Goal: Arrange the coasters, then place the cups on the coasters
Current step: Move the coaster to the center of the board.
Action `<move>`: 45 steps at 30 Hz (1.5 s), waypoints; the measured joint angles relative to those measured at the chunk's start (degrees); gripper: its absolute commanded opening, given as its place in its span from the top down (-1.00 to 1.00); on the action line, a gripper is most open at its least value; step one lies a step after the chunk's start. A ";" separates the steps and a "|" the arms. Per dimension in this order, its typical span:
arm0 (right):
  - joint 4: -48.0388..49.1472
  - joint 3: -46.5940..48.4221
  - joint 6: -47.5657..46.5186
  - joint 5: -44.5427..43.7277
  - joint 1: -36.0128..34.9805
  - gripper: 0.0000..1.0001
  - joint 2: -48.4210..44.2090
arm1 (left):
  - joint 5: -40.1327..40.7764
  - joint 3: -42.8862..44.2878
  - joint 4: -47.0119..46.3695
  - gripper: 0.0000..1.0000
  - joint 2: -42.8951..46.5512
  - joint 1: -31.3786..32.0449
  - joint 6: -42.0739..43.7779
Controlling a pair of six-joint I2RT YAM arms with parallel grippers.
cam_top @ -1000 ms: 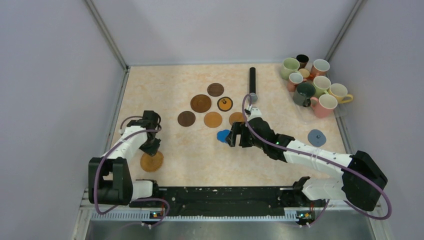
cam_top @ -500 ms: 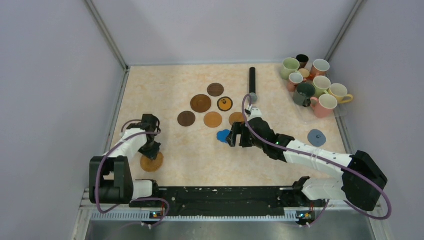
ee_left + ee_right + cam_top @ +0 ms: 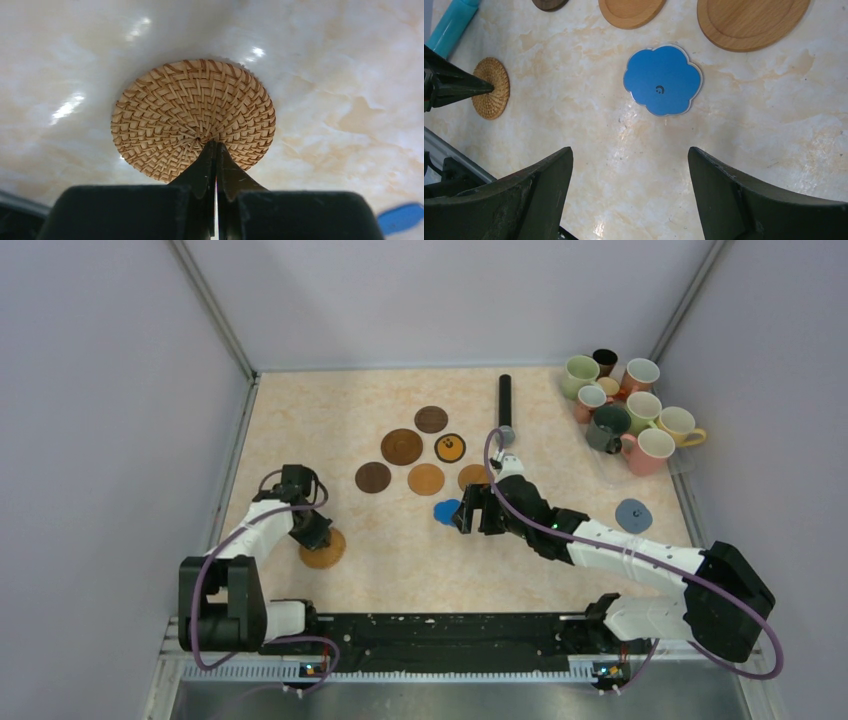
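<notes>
Top external: left gripper (image 3: 312, 532) stands tip-down on the woven tan round coaster (image 3: 323, 549), near-left on the tabletop (image 3: 300, 420). The brown wooden disc coasters (image 3: 401, 446) lie far-right of it. The right gripper (image 3: 463, 512) is beside the blue flower-shaped coaster (image 3: 446, 510).

Left wrist: fingers together, tips pressing near the weave's centre, nothing clamped.

Right wrist: fingers wide apart, blue coaster ahead, untouched.

1. The fingers (image 3: 204, 167) are pressed together, their tips meeting at the centre of the woven coaster (image 3: 190, 105).
2. The coaster lies flat on the bench (image 3: 340, 100).
3. A blue edge (image 3: 400, 216) shows to their right.
</notes>
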State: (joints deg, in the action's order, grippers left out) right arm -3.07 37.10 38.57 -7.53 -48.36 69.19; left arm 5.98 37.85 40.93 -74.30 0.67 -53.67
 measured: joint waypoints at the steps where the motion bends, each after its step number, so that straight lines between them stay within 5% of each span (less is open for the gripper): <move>1: 0.00 0.00 0.00 0.02 0.00 -0.68 0.00 | -1.33 -0.17 -0.98 1.00 0.07 -0.02 0.22; 12: 0.00 0.04 0.00 0.02 0.00 -0.68 0.02 | -16.90 -4.00 -16.59 1.00 -0.57 1.88 1.44; 45: -1.11 0.07 0.04 -0.07 0.00 -0.68 0.37 | -28.35 -8.55 -36.63 1.00 -5.20 13.14 1.95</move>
State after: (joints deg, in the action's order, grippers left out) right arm -4.19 37.17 38.61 -7.60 -48.36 69.56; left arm -22.37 29.30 4.29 -79.50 13.80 -51.72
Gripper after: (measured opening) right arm 0.839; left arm 0.008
